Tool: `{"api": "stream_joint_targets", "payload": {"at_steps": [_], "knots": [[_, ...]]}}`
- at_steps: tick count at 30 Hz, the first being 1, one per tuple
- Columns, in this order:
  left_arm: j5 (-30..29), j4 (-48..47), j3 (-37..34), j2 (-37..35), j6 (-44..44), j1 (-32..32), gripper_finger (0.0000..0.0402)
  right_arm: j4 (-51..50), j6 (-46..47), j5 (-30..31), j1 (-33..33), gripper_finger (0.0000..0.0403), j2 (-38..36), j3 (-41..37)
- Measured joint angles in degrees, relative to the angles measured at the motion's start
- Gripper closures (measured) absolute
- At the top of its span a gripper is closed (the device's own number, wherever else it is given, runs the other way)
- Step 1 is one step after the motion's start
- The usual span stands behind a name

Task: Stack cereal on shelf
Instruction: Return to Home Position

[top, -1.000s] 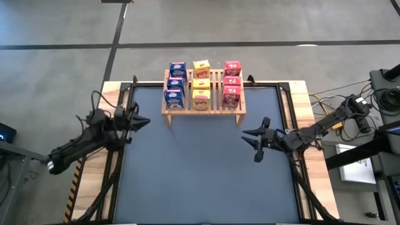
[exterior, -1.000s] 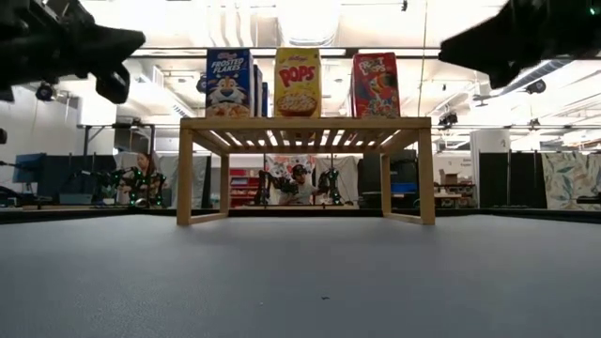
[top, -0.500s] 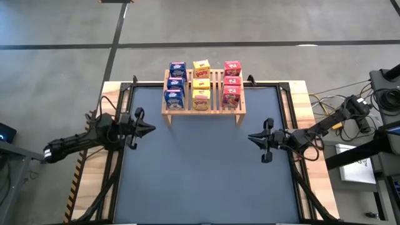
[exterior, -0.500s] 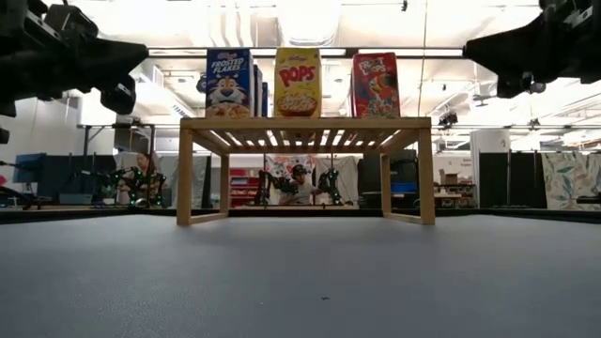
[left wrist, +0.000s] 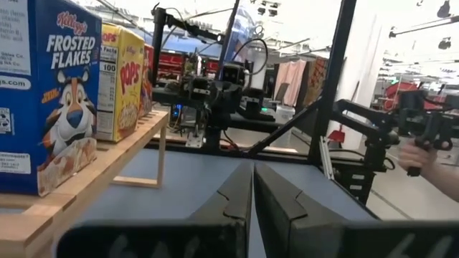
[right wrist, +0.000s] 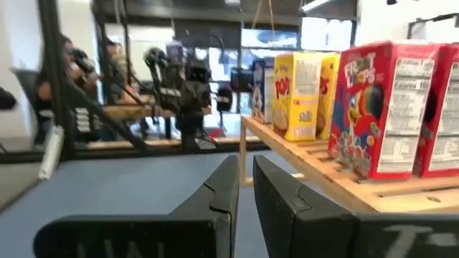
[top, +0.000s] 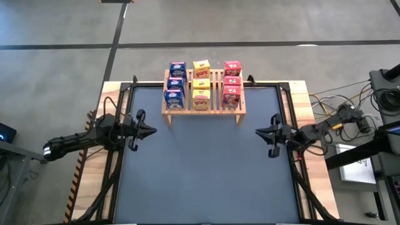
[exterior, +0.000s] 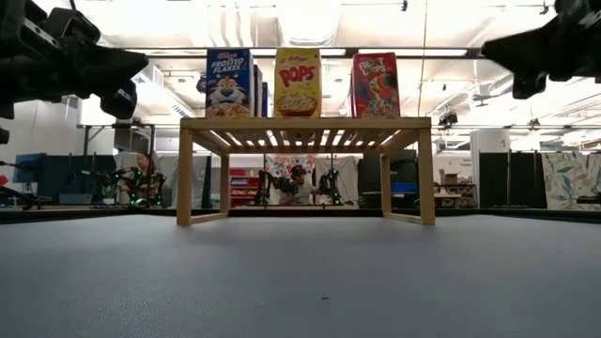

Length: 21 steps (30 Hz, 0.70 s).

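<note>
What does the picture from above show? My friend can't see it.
Nine cereal boxes stand on a wooden shelf at the table's far edge: blue, yellow and red columns. The left gripper and right gripper, both empty, point inward from the table's sides.

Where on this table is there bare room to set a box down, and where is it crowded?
Free: the dark mat in front of the shelf, between the left gripper and right gripper; also under the shelf between its legs. Crowded: the shelf top, filled by blue boxes, yellow boxes and red boxes in three rows, with only narrow strips between.
</note>
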Motion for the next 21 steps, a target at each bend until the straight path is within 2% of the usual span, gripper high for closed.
{"api": "stream_joint_targets", "payload": {"at_steps": [7,11,18,21], "knots": [[0.0,-1.2,0.0,0.8,0.8,0.0,0.0402,-9.6,-2.8,-2.7,0.0,0.0371,-10.8,0.0],[0.0,-1.2,0.0,1.2,0.8,-0.1,0.0402,-10.4,-3.8,-4.2,-0.1,0.0371,-10.5,0.0],[0.5,-0.9,0.0,1.5,1.0,-2.1,0.0401,-17.0,2.0,-4.8,-0.1,0.0371,-10.3,0.0],[-1.5,-1.0,0.0,2.0,0.8,-3.8,0.0401,-17.6,3.1,-4.8,-0.1,0.0371,-10.3,0.0]]}}
